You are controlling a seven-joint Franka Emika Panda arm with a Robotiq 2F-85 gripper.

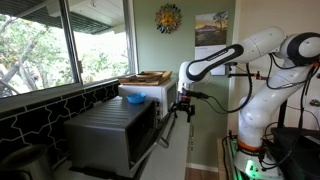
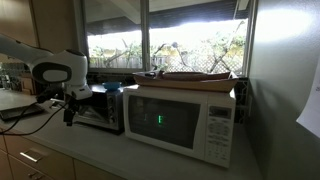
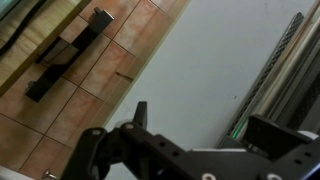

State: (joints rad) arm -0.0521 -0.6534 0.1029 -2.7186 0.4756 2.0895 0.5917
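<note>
Jaws hang straight down from the white arm point(image 1: 215, 58), spread wide, nothing between them and one finger against the toaster oven's half-open door. In an exterior view they sit just beside the toaster oven point(image 2: 100, 110), off its outer front corner and low over the bench point(image 2: 95, 147); the oven is the nearest thing. Edges: the bench front runs close under the jaws, with drawers point(image 2: 30, 160) below it. Open air on the arm's side of the oven; the other side is closed off by the microwave point(image 2: 185, 120), which stands just beside the oven, and the window point(image 2: 170, 35) shuts the back. In an exterior view the toaster oven point(image 1: 105, 135) fills the foreground, with the jaws beyond its far front corner and free space between them and the robot's base point(image 1: 250, 135). Writing: no digits can be made out on the microwave display point(image 2: 160, 121), a green light reflecting in the door glass; keypad point(image 2: 218, 125) markings also unreadable. A sun ornament point(image 1: 168, 18) and a poster point(image 1: 211, 28) hang on the wall; no legible text. Containers: a blue bowl point(image 1: 133, 98) sits up on the appliances behind the microwave, contents hidden. A wooden tray point(image 2: 195, 75) shows above the microwave top; cannot tell what is in it. The wrist view looks down on reddish tiles point(image 3: 95, 100), a dark bar point(image 3: 70, 55) on them, and a white face point(image 3: 205, 70) alongside.
</note>
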